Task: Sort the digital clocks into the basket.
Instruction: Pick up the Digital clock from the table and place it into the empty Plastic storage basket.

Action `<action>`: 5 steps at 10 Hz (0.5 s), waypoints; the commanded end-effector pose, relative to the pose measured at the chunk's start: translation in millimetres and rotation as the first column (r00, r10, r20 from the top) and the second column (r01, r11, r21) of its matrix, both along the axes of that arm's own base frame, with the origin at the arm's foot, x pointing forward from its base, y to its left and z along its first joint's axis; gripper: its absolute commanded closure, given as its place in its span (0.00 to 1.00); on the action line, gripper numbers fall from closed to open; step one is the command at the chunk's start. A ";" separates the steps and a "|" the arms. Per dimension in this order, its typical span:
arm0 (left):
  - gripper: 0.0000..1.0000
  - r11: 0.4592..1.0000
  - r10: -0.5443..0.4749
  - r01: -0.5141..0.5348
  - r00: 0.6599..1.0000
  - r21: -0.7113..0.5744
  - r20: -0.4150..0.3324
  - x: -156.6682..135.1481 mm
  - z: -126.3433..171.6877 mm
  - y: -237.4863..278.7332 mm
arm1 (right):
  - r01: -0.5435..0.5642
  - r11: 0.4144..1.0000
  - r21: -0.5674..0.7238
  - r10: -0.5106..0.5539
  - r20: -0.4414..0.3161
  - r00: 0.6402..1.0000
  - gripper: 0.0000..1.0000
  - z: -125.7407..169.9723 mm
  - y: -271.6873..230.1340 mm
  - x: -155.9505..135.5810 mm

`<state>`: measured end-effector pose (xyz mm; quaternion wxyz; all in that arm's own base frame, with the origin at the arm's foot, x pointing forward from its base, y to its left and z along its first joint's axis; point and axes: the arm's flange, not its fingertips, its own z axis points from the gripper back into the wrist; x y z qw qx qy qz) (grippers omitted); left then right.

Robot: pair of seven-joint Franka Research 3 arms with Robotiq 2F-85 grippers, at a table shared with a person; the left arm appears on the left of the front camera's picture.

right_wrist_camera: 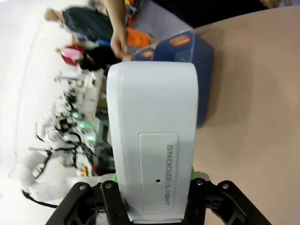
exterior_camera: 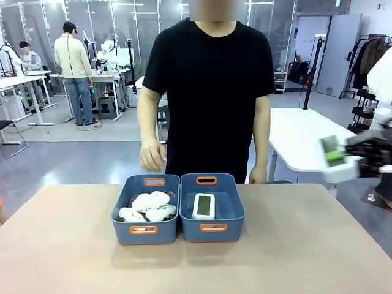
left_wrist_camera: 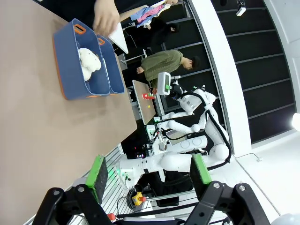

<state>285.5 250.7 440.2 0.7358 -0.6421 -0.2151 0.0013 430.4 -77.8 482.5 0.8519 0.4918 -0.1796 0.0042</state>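
Clock held by right gripper, other in bin

Right gripper (right_wrist_camera: 151,187) clamps a white clock (right_wrist_camera: 152,136) w/ "SNOOZE/LIGHT" print, up off the table at far right edge (exterior_camera: 340,160). Left gripper (left_wrist_camera: 147,173) wide open, nothing in it. Mid-table: 2 bins touching; right basket (exterior_camera: 212,236) has 2nd clock (exterior_camera: 204,206) face up, left bin (exterior_camera: 144,237) has plush toys (exterior_camera: 149,206). Person's hand (exterior_camera: 152,156) behind left bin.

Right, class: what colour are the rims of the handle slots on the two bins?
Orange, on both bins; clearest in the front view.

Open room beside basketed clock (exterior_camera: 204,206)
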 end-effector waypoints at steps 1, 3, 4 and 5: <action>0.10 1.000 0.013 -0.013 1.000 0.015 -0.011 -1.6 1.6 -2.0 | -0.065 0.983 -0.170 0.055 -0.066 0.996 1.00 7.1 92.2 38.7; 0.10 1.000 0.013 -0.013 1.000 0.015 -0.011 -1.6 1.6 -2.0 | -0.111 0.930 -0.351 0.065 -0.138 0.988 1.00 -12.3 190.3 59.2; 0.10 1.000 0.013 -0.013 1.000 0.015 -0.011 -1.6 1.6 -2.0 | -0.100 0.899 -0.427 0.047 -0.133 0.990 1.00 -24.0 228.7 63.8; 0.10 1.000 0.013 -0.013 1.000 0.015 -0.011 -1.6 1.6 -2.0 | -0.087 0.865 -0.495 0.023 -0.134 0.991 1.00 -34.7 256.5 71.6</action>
